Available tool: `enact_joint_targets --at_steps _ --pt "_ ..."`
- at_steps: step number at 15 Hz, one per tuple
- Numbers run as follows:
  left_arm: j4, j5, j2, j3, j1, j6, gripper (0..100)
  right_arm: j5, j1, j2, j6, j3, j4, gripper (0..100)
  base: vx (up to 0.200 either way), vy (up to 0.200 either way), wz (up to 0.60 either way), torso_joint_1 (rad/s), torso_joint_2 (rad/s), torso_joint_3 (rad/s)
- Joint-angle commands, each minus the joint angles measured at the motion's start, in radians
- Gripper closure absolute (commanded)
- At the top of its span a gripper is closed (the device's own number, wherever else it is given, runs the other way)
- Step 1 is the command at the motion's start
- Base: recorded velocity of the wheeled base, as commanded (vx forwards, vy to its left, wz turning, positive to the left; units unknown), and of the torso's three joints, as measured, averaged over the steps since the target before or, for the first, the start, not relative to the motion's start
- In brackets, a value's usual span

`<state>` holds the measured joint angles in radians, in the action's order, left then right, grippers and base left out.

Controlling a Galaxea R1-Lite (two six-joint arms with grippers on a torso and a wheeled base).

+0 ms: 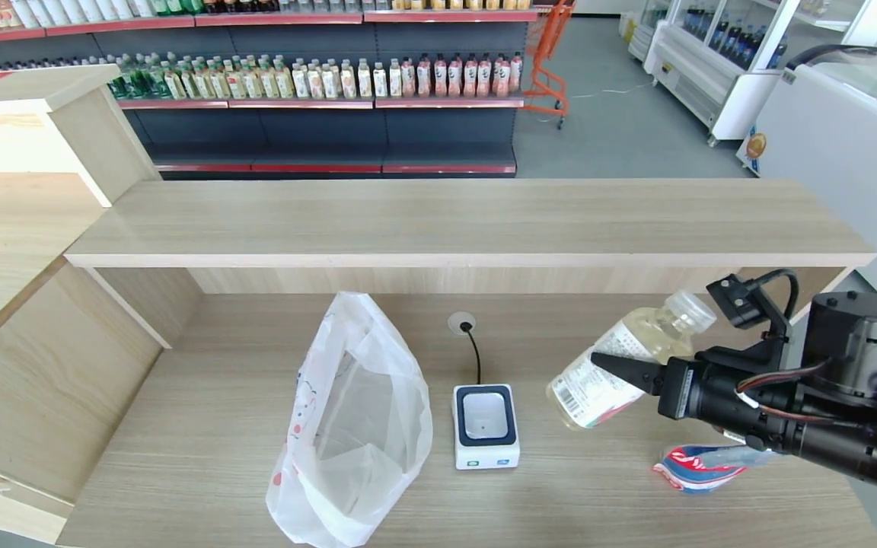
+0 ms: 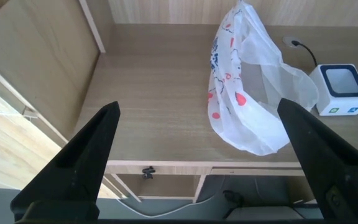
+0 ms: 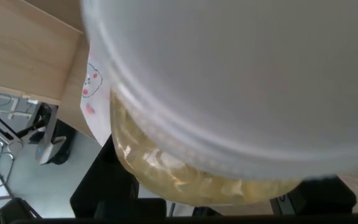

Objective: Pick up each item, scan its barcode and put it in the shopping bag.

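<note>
Right gripper [image 1: 625,369] clamps the tilted bottle [image 1: 598,388] at three o'clock of the scanner [image 1: 486,425], scan seemingly done. Shopping bag [image 1: 355,426] at nine looks empty; a packet [image 1: 693,468] waits at four. Left gripper [image 2: 199,106] hangs open.

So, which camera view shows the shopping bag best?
The head view: the shopping bag stands whole on the counter, left of the scanner. The left wrist view shows its printed side at an angle. The right wrist view gives a small printed strip past the bottle.
</note>
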<state>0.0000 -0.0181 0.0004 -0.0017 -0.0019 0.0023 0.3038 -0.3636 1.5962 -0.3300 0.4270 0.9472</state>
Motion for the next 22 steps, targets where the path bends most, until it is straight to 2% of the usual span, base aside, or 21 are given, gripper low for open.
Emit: enact_joint_targets --at_steps 1,3,8,13,15,19,22 --pt "-0.002 0.000 0.000 0.000 0.002 0.001 0 0.000 -0.018 0.011 0.000 0.001 0.002 100 0.000 0.200 0.00 0.007 0.01 -0.007" --pt "0.000 0.000 0.000 0.000 0.002 0.004 0 0.000 -0.029 0.033 0.000 0.002 0.002 100 0.000 0.200 0.00 -0.012 0.00 0.007" --pt "-0.002 0.000 0.000 0.000 0.002 -0.001 0 -0.003 -0.035 0.174 0.000 0.035 0.010 100 0.000 0.000 0.00 0.000 0.00 0.000" --pt "-0.002 0.000 0.000 0.000 0.002 -0.001 0 -0.005 -0.083 0.318 0.002 0.079 0.015 100 0.000 0.000 0.00 0.000 0.00 0.000" --pt "-0.002 0.000 0.000 0.000 0.002 -0.001 0 -0.003 -0.132 0.393 0.000 0.157 0.015 100 0.000 0.000 0.00 0.000 0.00 0.000" --pt "0.000 0.000 0.000 0.000 0.002 -0.001 0 -0.008 -0.159 0.545 0.019 0.363 0.013 100 0.000 0.000 0.00 0.000 0.00 0.000" --pt "0.000 0.000 0.000 0.000 0.002 -0.001 0 -0.022 -0.179 0.647 0.190 0.450 0.013 100 0.000 0.000 0.00 0.000 0.00 0.000"
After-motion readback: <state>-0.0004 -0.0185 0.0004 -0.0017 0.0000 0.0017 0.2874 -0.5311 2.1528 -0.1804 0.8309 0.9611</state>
